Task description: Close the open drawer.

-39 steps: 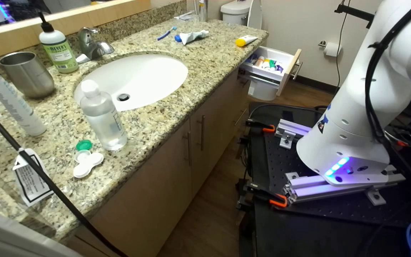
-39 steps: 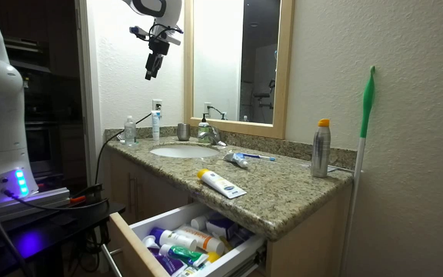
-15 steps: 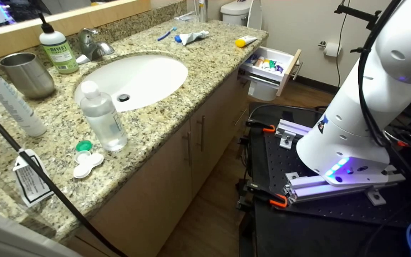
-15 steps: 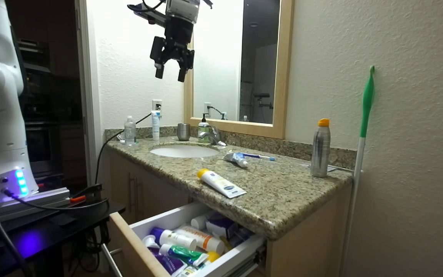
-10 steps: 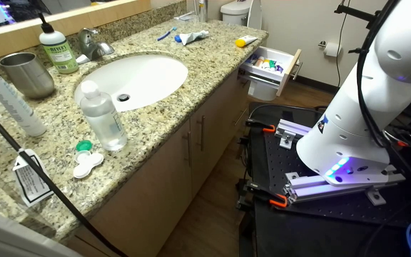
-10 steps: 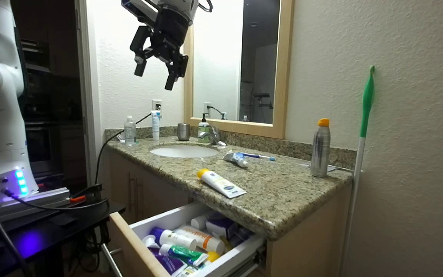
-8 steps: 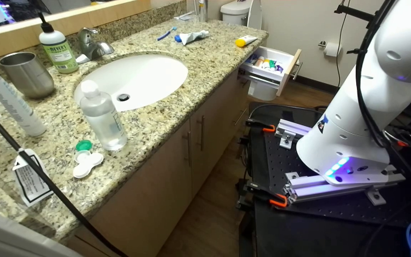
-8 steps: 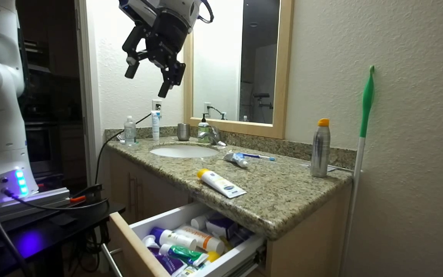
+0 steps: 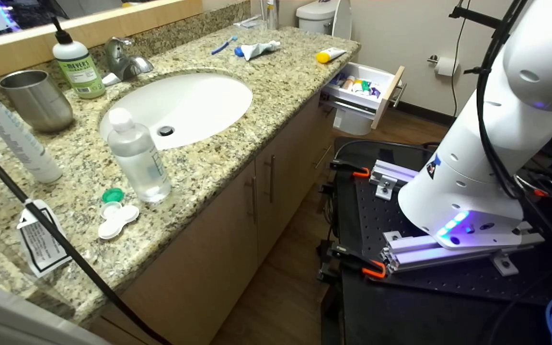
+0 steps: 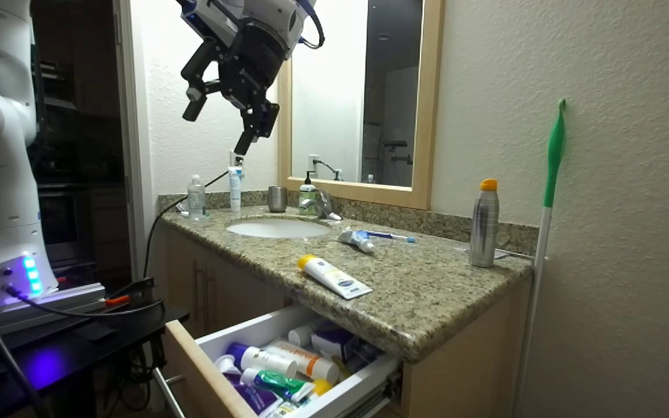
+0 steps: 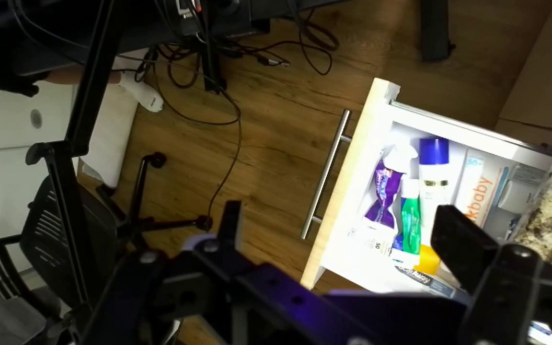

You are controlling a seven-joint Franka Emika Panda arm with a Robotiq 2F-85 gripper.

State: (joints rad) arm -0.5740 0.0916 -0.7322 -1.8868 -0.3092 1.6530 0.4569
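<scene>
Both exterior views show the vanity drawer [image 10: 209,369] pulled out from under the granite countertop [image 10: 427,278], at the end toward the toilet [image 9: 314,21]. Tan wood front panel [image 11: 349,182], steel bar handle [image 11: 325,175] on its outer face. Contents in wrist view, lying down: purple tube [image 11: 385,189], green tube [image 11: 411,223], blue-capped white bottle [image 11: 433,191]. My gripper [image 10: 218,129] hangs tilted, high up, in an exterior view; fingers [image 10: 245,143] spread wide, well apart from the drawer. Looking down in the wrist view, I get the drawer partly between the fingertips, partly hidden by the gripper. Near the drawer on the countertop: yellow-capped tube [image 10: 337,278], flat. Crumpled toothpaste tube [image 10: 356,239] near a blue toothbrush [image 10: 391,236]. Orange-capped spray can [image 10: 484,229] upright near the wall [image 10: 503,87]. Around the sink [image 9: 209,110]: Meyer's pump bottle [image 9: 80,72], steel tumbler [image 9: 39,103], clear white-capped bottle [image 9: 141,165], all upright. Contact lens case [image 9: 118,221] flat just beside the clear white-capped bottle.
</scene>
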